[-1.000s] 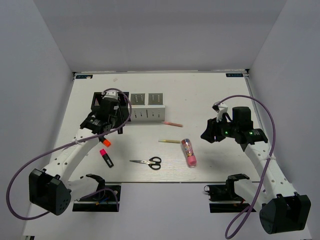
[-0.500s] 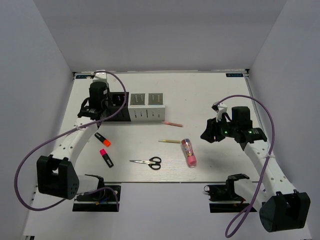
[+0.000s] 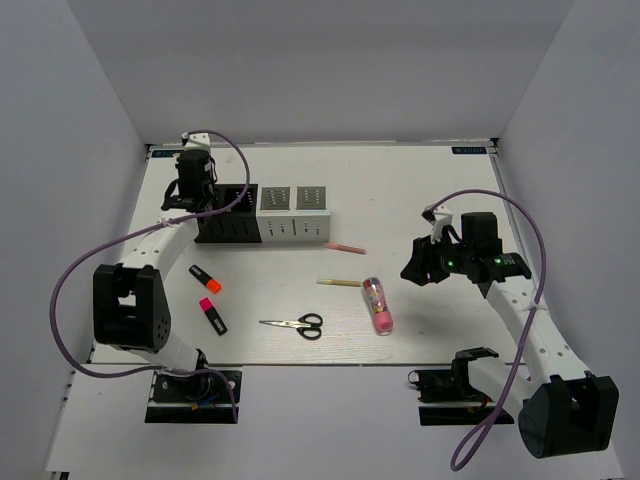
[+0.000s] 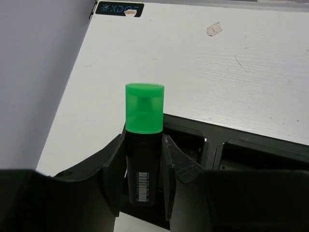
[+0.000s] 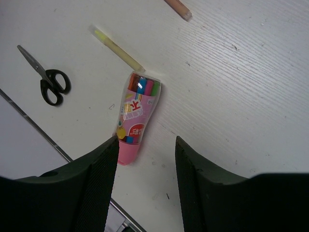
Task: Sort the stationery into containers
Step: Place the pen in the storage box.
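Left table edge ran close along the pale wall. The left gripper (image 4: 143, 150) was up in that far-left corner, with little room on its outer side. Its black plastic fingers (image 4: 112, 164) were clamped on a black marker with a translucent green cap (image 4: 144, 107), held upright at the rim of the leftmost black holder. The marker's lower end was hidden, so its place over the opening could not be told.

The joined row of four square slotted holders (image 3: 262, 228), two black on the left and two white on the right, stood on the matte white, faintly grained table (image 3: 420, 190). Bare board lay behind it up to the back wall.

Nearer the arm bases an orange-capped black marker (image 3: 205, 279) and a red-capped black marker (image 3: 212, 315) lay flat, near each other and well apart from the row.

Mid-table lay the black-handled scissors (image 3: 297, 325), blades together. Beyond them were the thin yellow pencil (image 3: 339, 282) and the thin pink pen (image 3: 344, 247). The clear pink-ended tube (image 5: 135, 113), with coloured pens inside, lay just beside the pencil's tip.

The right gripper (image 5: 145, 145) hovered to the right of the tube, jaws apart and holding nothing. Open board ran from it to the right wall.
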